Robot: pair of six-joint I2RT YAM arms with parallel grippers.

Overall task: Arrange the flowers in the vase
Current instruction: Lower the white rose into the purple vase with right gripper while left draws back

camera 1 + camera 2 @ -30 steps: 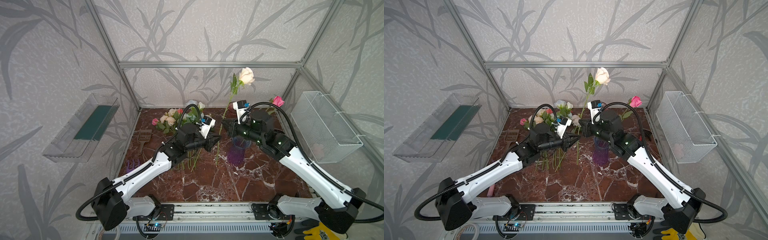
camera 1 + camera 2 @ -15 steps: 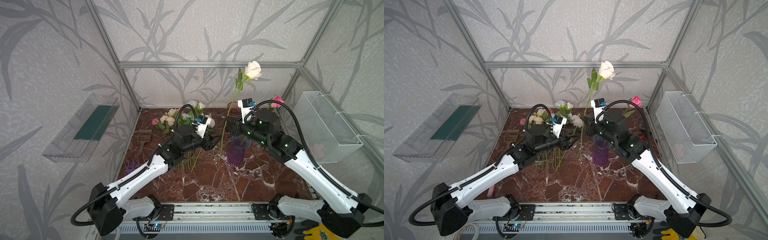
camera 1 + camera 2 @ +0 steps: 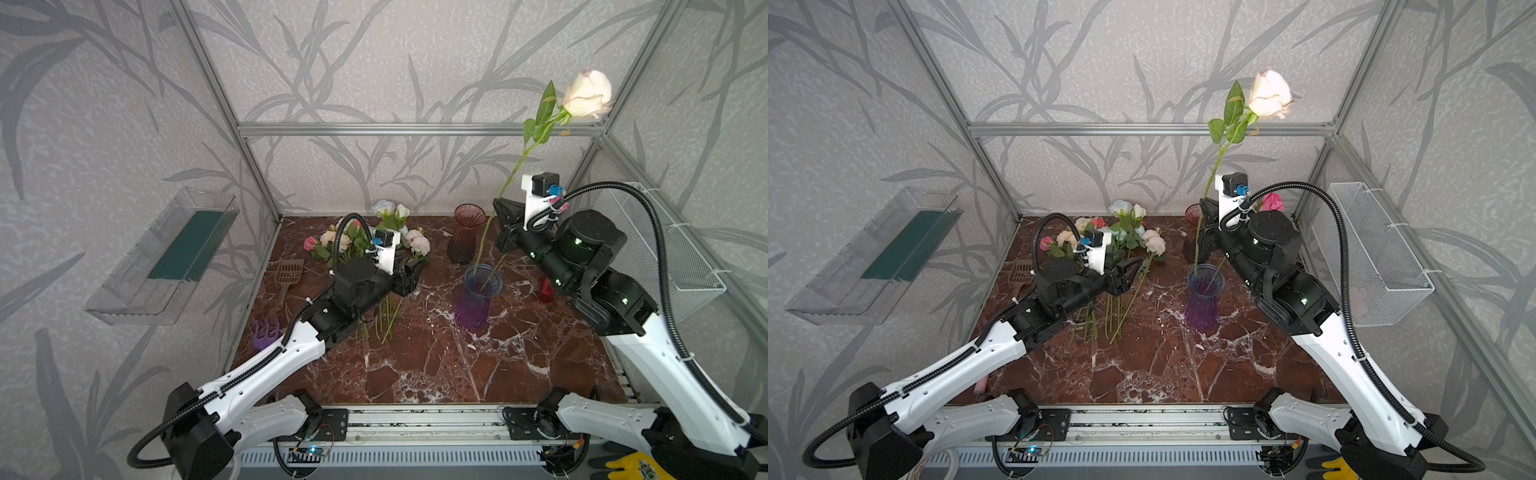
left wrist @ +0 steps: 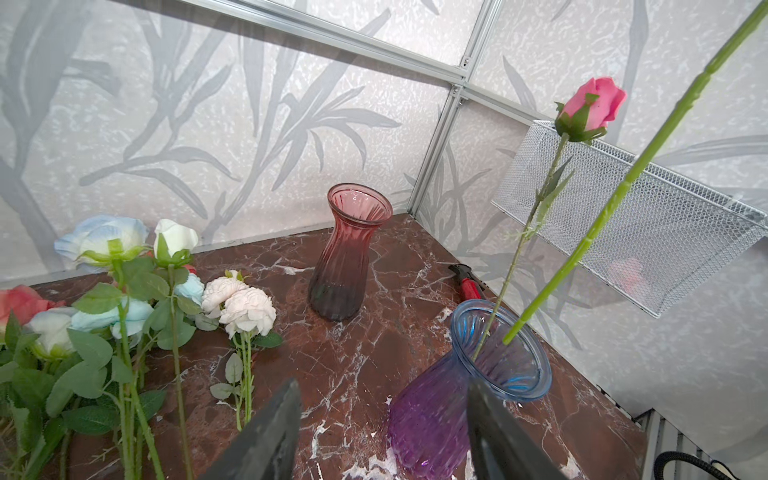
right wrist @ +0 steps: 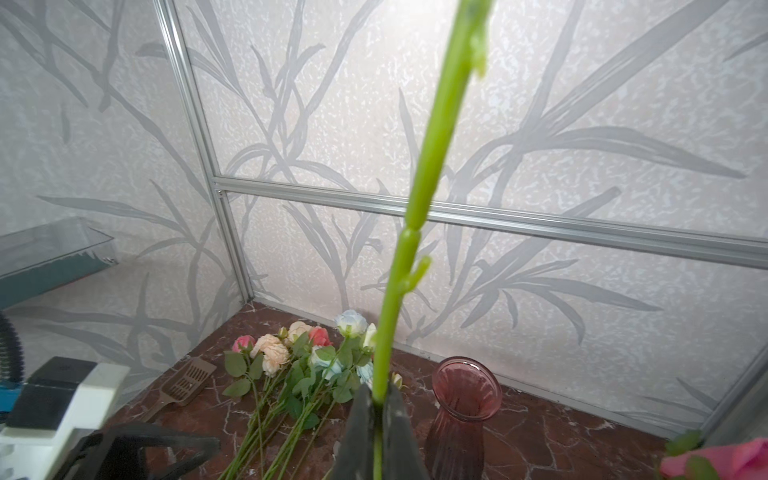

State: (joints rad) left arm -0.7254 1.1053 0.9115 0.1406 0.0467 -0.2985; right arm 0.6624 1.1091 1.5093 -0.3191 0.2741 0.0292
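Looking in from the near rail: found a purple rake (image 3: 266, 332) on the worktop (image 3: 436, 365) by the left wall, with a brown scoop (image 3: 289, 272) just beyond it. Found the left hand (image 4: 382, 386) open, jaws well apart and holding nothing, poised over the right edge of the flowers (image 3: 365, 245). Saw those flowers lying in a loose bunch left of centre, stems toward the rail and heads toward the back wall, in pink, peach, cream, white and pale blue. Right of them, well apart, made out a vase (image 3: 473, 303), purple with a blue rim, standing upright. Counted one pink rose (image 3: 1271, 202) in it, leaning toward the right wall. Spotted a small red tool (image 3: 545, 289) on the worktop just right of the vase. Above and beyond the vase, found the right hand (image 5: 380, 395) closed tight on the stem of a cream rose (image 3: 588, 99), gripping around the middle of the stem, with the head high up near the frame's top bar. Traced the stem's lower end down to the vase mouth; could not tell whether inside the rim or just above it. Farther back, noted a red vase (image 3: 465, 237) upright near the back wall. On the side walls, saw a clear tray (image 3: 166, 257) at left and a wire basket (image 3: 660, 249) at right.
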